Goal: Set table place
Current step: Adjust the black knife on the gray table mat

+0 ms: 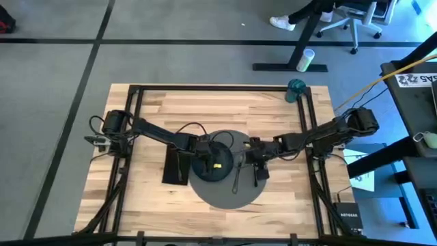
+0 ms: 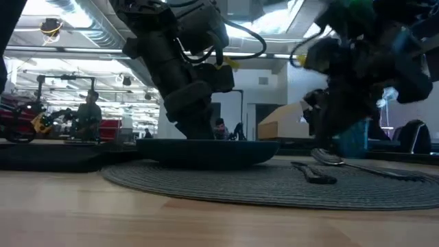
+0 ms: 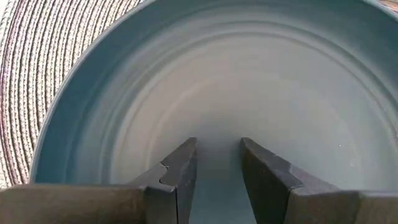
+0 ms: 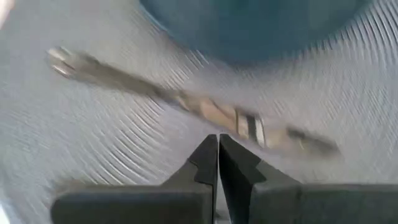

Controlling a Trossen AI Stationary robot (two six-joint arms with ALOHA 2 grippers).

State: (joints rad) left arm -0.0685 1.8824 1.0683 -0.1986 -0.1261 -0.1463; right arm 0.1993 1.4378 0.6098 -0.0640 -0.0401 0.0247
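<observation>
Hovering over the plate (image 3: pixel 249 81), the left gripper (image 3: pixel 217 163) has fingers slightly parted; right gripper (image 4: pixel 217 152), fingers closed, sits above blurred cutlery (image 4: pixel 205 109), perhaps a knife

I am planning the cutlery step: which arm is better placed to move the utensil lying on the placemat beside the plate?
Probably the right. Its gripper hovers directly over the utensil on the placemat, fingers shut. The left gripper is over the plate, open.
</observation>
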